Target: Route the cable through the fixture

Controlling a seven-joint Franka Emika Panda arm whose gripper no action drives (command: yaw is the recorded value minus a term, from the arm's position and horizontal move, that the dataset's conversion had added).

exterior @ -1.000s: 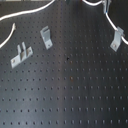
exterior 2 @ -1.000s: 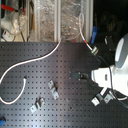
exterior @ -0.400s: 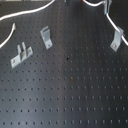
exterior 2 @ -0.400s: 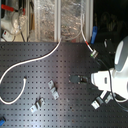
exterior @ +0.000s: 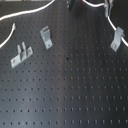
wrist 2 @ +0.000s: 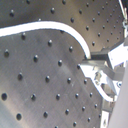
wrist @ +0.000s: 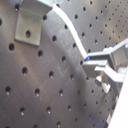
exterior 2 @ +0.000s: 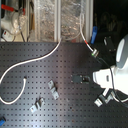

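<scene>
The cable (exterior: 30,12) is a thin white cord that winds along the far side of the board and passes just behind the fixture (exterior: 116,39), a slim slanted grey strip at the first exterior view's right. In the second exterior view the cable (exterior 2: 50,52) arcs across the board and its red band (exterior 2: 91,35) shows near the back edge. The fixture (exterior 2: 100,100) stands below the white arm (exterior 2: 117,65). In both wrist views the gripper (wrist: 89,59) (wrist 2: 82,64) is shut on the cable (wrist: 72,35) (wrist 2: 55,25). The fixture (wrist: 29,20) is close by.
A wide two-pronged bracket (exterior: 20,54) (exterior 2: 37,105) and an L-shaped bracket (exterior: 46,36) (exterior 2: 52,89) stand on the black perforated board (exterior: 75,90), on the left side in both exterior views. Shelving and clutter (exterior 2: 50,20) line the back edge in the second exterior view.
The arm has shifted only slightly in the second exterior view. The brackets and the left run of cable lie as before.
</scene>
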